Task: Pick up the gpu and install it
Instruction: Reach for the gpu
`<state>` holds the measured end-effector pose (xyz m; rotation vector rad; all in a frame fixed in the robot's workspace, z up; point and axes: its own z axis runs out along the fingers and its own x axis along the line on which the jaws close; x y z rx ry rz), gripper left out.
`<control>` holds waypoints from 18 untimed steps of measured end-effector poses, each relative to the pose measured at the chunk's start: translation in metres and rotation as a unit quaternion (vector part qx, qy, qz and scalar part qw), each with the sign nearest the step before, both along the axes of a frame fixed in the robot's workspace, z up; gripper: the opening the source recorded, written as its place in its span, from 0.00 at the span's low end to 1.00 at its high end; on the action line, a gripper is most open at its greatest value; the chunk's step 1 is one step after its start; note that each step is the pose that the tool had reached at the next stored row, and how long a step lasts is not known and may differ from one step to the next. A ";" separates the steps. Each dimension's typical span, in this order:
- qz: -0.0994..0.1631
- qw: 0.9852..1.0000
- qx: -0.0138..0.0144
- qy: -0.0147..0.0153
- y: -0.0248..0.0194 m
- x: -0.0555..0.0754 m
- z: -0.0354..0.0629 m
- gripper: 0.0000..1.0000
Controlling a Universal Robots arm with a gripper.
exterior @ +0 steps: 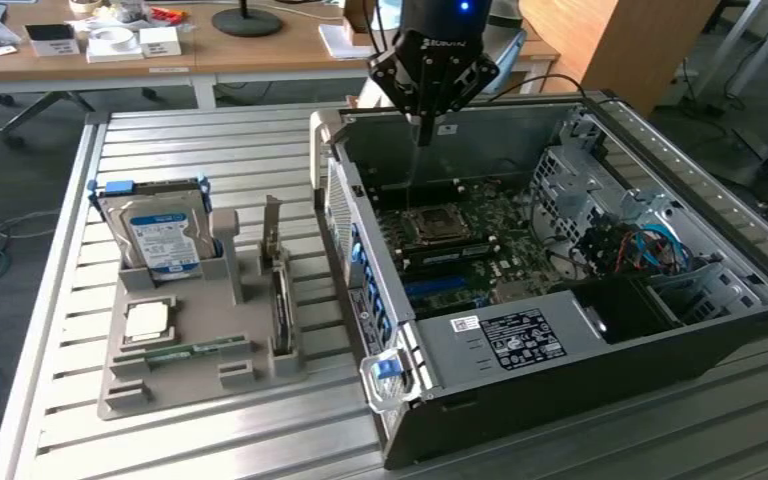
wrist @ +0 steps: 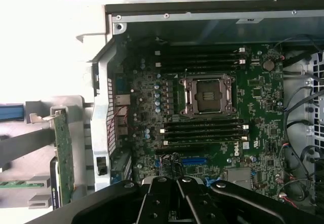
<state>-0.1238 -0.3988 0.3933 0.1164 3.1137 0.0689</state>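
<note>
- Exterior view: the gpu [exterior: 280, 305] stands on its long edge in a slot of a grey holder [exterior: 177, 385], on the side of the holder nearest the computer case [exterior: 704, 330]. Its silver end bracket sticks up at the far end.
- Nothing grips the gpu, and it is well apart from the claw [exterior: 423, 130].
- In the wrist view the gpu [wrist: 64, 153] shows as a thin green board seen edge-on, just outside the case's perforated side wall.
- The same holder carries a hard drive [exterior: 157, 238] with a blue-white label, upright at its far end. A square processor chip [exterior: 148, 318] lies flat, and a narrow green RAM stick [exterior: 195, 349] lies beside the chip.
- The holder and the case both sit on a slatted metal tabletop [exterior: 197, 140], the holder to the exterior view's left of the case.
- The case lies open with the motherboard [exterior: 491, 225] facing up, and the empty processor socket [exterior: 435, 222] shows near the board's middle.
- The claw hangs above the open case near its far wall, pointing down. Its black fingers [wrist: 195, 198] are pressed together with nothing between them.
- From the wrist view the socket [wrist: 207, 96] lies beyond the fingertips, with dark memory slots on either side of it.
</note>
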 end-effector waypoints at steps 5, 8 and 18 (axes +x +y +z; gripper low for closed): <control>0.000 1.000 0.000 0.000 0.0000 -0.002 0.0000 0.11; 0.000 1.000 0.000 0.000 0.0000 -0.002 0.0000 0.11; 0.000 1.000 0.000 0.000 0.0000 -0.006 0.0000 0.11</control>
